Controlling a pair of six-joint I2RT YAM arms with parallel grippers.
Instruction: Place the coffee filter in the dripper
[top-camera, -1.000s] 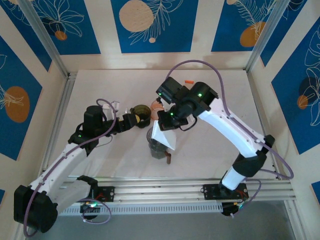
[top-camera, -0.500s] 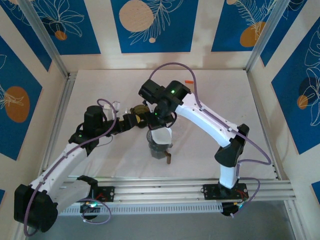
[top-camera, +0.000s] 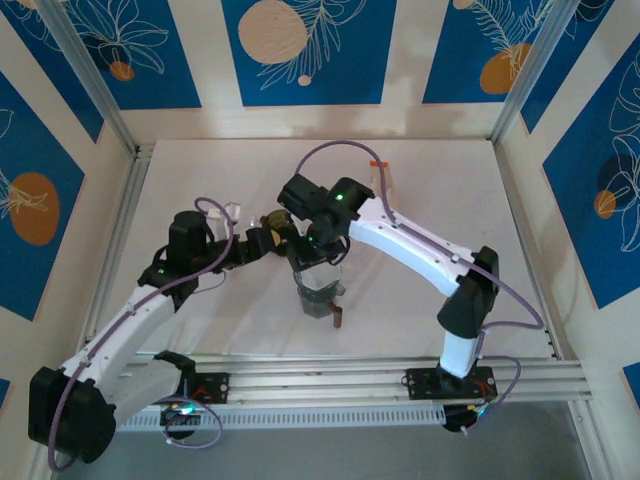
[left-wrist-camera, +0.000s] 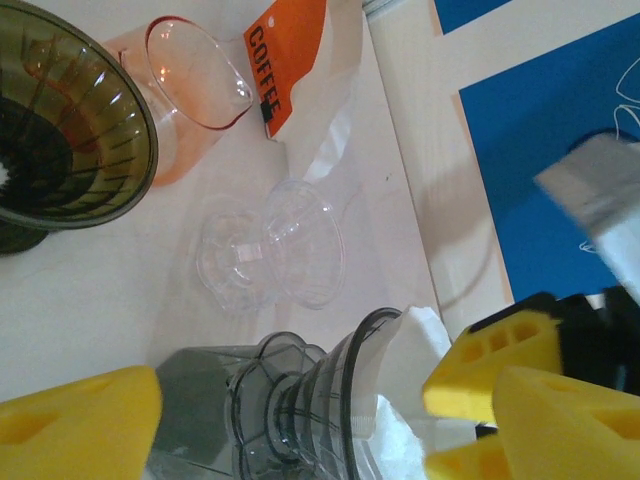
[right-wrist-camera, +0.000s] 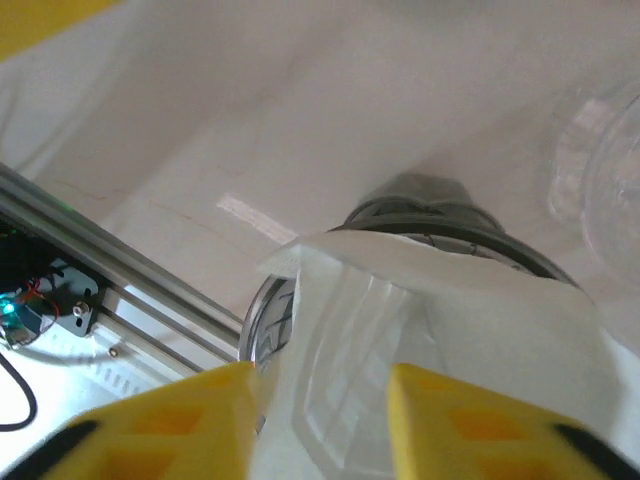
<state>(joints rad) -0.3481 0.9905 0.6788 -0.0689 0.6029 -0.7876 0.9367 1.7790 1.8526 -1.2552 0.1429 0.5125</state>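
Observation:
A smoke-grey dripper (top-camera: 318, 292) stands at mid-table. The white paper coffee filter (right-wrist-camera: 440, 330) sits in its mouth, one edge sticking up above the rim (left-wrist-camera: 415, 350). My right gripper (top-camera: 318, 256) hovers right over the dripper. Its yellow fingers are apart, the opened filter rises between them, and the left finger brushes the paper (right-wrist-camera: 320, 420). My left gripper (top-camera: 272, 240) is just left of the dripper and open. The grey dripper (left-wrist-camera: 290, 420) shows between its fingers.
An olive-green dripper (left-wrist-camera: 60, 130) stands behind my left gripper. An orange see-through cup (left-wrist-camera: 195, 85), a clear dripper and an orange-labelled coffee bag (left-wrist-camera: 285, 55) lie farther back. The rail (right-wrist-camera: 120, 270) runs along the near edge.
My right arm has swung left and down, bringing the filter from the dripper's right side onto its mouth. The left arm has stayed put.

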